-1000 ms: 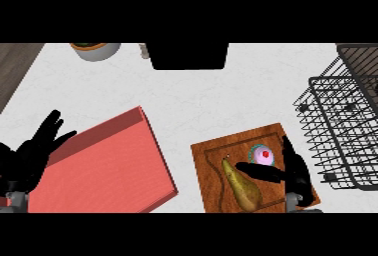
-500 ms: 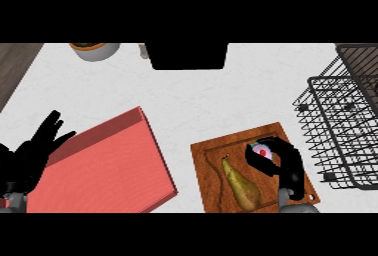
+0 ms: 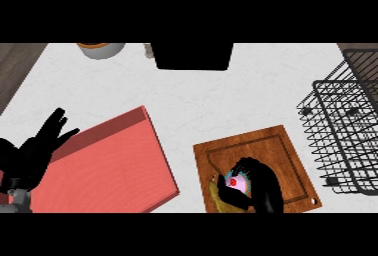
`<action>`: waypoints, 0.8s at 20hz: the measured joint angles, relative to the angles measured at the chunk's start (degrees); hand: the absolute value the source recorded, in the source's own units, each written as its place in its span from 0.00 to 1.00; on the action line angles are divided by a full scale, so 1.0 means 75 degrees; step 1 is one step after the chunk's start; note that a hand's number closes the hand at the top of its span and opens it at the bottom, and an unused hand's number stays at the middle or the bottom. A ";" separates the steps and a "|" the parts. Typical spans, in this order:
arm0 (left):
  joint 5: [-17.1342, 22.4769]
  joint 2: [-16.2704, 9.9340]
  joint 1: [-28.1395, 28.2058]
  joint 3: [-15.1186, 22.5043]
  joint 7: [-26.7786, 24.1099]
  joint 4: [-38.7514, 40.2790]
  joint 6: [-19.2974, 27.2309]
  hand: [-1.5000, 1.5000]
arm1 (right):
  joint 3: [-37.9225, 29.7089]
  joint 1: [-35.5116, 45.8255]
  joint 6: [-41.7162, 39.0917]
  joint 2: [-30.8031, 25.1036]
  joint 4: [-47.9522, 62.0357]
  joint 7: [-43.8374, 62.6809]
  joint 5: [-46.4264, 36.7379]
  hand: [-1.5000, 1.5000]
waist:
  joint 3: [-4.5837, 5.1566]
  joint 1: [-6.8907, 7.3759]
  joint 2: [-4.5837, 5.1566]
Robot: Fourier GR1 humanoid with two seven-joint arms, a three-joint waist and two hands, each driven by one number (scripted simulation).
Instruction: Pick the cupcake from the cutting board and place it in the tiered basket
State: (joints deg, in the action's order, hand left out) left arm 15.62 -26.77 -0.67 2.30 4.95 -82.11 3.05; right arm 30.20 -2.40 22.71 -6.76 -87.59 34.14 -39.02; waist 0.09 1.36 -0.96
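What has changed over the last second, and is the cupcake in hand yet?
The right hand moved left over the cutting board and curled round the cupcake, now hiding most of the yellow item beside it. Cupcake now in hand. The left hand, red mat and tiered basket stayed put.

No readable text, label, brand, number or sign is showing on any surface or object in the head view.
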 measured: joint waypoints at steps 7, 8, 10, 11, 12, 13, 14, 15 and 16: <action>-0.0036 -0.0093 0.0283 -0.0158 -0.0036 0.0032 0.0122 0.50 | 0.2252 -0.0648 -0.0789 -0.0762 -0.1575 0.0733 -0.2610 1.00 | -0.0024 -0.0338 -0.0113; -0.0001 -0.0117 0.0318 -0.0206 0.0002 0.0030 0.0124 0.50 | 0.2428 -0.0784 -0.0839 -0.0858 -0.1994 0.0939 -0.2966 1.00 | -0.0030 -0.0396 -0.0116; 0.0019 -0.0146 0.0450 -0.0246 0.0037 -0.0056 0.0142 0.50 | 0.2661 -0.1011 -0.0995 -0.1104 -0.2811 0.1363 -0.3729 1.00 | -0.0037 -0.0476 -0.0129; 0.0011 -0.0143 0.0511 -0.0264 0.0007 -0.0078 0.0160 0.50 | 0.2756 -0.1121 -0.1066 -0.1230 -0.3258 0.1534 -0.4081 1.00 | -0.0043 -0.0508 -0.0129; 0.0011 -0.0157 0.0528 -0.0289 -0.0014 -0.0064 0.0153 0.50 | 0.2861 -0.1200 -0.1212 -0.1311 -0.3705 0.1721 -0.4422 1.00 | -0.0047 -0.0532 -0.0119; 0.0021 -0.0164 0.0544 -0.0308 -0.0040 -0.0058 0.0130 0.50 | 0.2957 -0.1319 -0.1309 -0.1393 -0.4162 0.1899 -0.4747 1.00 | -0.0052 -0.0549 -0.0108; -0.0007 -0.0155 0.0538 -0.0313 -0.0052 -0.0046 0.0158 0.50 | 0.3041 -0.1398 -0.1491 -0.1467 -0.4619 0.2070 -0.5056 1.00 | -0.0058 -0.0568 -0.0098; -0.0005 -0.0154 0.0535 -0.0333 -0.0104 -0.0018 0.0136 0.50 | 0.3077 -0.1477 -0.1663 -0.1572 -0.5089 0.2205 -0.5295 1.00 | -0.0064 -0.0566 -0.0084; 0.0001 -0.0153 0.0532 -0.0342 -0.0141 -0.0006 0.0106 0.50 | 0.3162 -0.1560 -0.1846 -0.1607 -0.5548 0.2351 -0.5537 1.00 | -0.0067 -0.0559 -0.0072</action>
State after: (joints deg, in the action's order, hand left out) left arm 15.63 -27.91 3.32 -0.27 3.89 -82.15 3.84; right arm 53.91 -14.10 8.87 -18.81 -129.20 51.78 -80.55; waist -0.41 -2.83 -1.51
